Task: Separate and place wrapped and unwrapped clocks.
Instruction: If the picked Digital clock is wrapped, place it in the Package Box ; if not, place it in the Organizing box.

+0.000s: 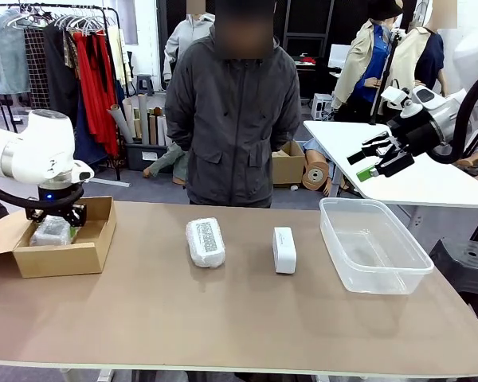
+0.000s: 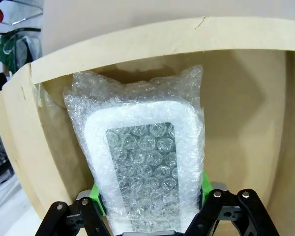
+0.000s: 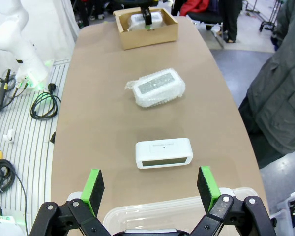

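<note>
Since the left gripper [image 1: 56,221] grips a wrapped clock [image 2: 145,162] low in the cardboard box [image 1: 64,259], it should let go softly there, while the right gripper [image 3: 150,188] hangs open.

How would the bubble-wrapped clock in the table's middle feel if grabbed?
The wrapped clock probably feels squishy first, since loose bubble wrap puffs around it; the oblong block inside likely stays stiff. Lying flat on the table, it seems unlikely to roll or tip.
</note>
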Robot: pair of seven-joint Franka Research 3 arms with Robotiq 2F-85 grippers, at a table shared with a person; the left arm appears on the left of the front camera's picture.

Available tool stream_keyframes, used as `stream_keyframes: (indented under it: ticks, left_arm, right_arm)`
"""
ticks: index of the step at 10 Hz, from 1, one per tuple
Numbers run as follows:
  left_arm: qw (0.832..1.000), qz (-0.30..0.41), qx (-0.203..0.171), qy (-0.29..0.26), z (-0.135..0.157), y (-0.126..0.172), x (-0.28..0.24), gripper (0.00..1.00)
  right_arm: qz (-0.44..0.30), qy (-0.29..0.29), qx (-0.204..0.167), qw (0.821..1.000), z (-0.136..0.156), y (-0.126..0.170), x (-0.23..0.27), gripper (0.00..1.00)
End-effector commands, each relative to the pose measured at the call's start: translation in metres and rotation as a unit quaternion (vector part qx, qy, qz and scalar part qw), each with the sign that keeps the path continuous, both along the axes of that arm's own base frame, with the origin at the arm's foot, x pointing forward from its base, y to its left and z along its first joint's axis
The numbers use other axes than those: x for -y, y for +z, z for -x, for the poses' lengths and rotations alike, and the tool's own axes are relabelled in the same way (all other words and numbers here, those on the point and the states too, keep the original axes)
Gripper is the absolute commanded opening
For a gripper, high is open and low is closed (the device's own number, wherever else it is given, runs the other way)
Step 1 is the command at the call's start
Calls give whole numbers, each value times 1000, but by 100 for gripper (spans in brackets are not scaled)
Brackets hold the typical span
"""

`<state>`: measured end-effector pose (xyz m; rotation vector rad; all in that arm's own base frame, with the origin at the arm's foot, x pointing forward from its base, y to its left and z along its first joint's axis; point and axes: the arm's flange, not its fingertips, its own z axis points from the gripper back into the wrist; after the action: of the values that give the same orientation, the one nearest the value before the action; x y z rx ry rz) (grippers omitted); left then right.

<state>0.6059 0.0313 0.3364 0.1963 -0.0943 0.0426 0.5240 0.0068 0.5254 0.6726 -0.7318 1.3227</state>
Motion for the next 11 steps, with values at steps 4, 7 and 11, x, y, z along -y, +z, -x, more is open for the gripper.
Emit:
stream_keyframes:
  ticks: [4, 7, 11]
  left_arm:
    - [1000, -10, 16, 9, 6, 7, 4, 100]
    - [1000, -9, 24, 10, 9, 17, 6, 100]
    - [999, 49, 16, 12, 22, 54, 14, 100]
  right_arm:
    - [0, 1, 2, 1000, 0, 1, -1, 100]
    - [0, 1, 2, 1000, 0, 1, -1, 100]
    - [0, 1, 2, 1000, 0, 1, -1, 100]
